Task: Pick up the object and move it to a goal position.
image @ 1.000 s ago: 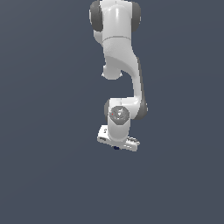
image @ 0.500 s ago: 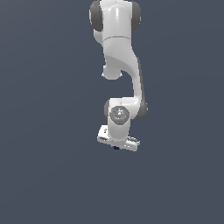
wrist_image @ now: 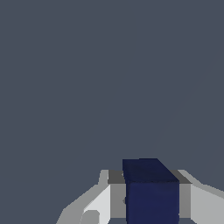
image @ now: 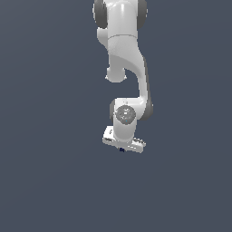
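Note:
The object, a small dark navy-blue cube (wrist_image: 151, 192), sits between my two fingers in the wrist view, with a grey pad (wrist_image: 116, 199) pressed against each side. In the exterior view only a tiny navy speck of the object (image: 121, 149) shows under the white hand. My gripper (image: 122, 148) hangs at the end of the white arm near the middle of the exterior view, pointing down, shut on the object. The fingers themselves are mostly hidden by the hand in the exterior view.
A plain dark grey-blue surface (image: 54, 181) fills the background in both views. The white arm (image: 124, 54) reaches down from the top of the exterior view. No other objects show.

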You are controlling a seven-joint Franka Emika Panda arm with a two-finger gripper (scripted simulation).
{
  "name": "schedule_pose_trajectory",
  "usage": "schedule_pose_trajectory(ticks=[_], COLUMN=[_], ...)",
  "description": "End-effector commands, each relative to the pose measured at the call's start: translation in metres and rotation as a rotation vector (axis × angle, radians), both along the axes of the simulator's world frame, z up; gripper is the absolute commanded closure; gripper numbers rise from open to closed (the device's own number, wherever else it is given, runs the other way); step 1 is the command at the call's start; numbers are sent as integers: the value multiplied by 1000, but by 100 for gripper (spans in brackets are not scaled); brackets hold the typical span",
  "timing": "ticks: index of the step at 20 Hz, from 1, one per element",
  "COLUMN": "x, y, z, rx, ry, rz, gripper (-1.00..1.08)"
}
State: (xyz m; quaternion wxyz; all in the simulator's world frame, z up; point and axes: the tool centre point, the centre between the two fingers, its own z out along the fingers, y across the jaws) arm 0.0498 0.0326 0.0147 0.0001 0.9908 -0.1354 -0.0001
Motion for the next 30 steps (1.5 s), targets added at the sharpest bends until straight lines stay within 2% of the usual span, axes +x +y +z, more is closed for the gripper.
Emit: schedule_pose_trajectory(ticks=[1, 19, 25, 30], x=[-9, -107, -125, -130], y=[4, 43, 51, 54], z=[1, 10, 11, 12], rx=[0, 0, 0, 0], ry=[0, 0, 0, 0], rz=[0, 0, 0, 0], gripper=[108, 108, 108, 108])
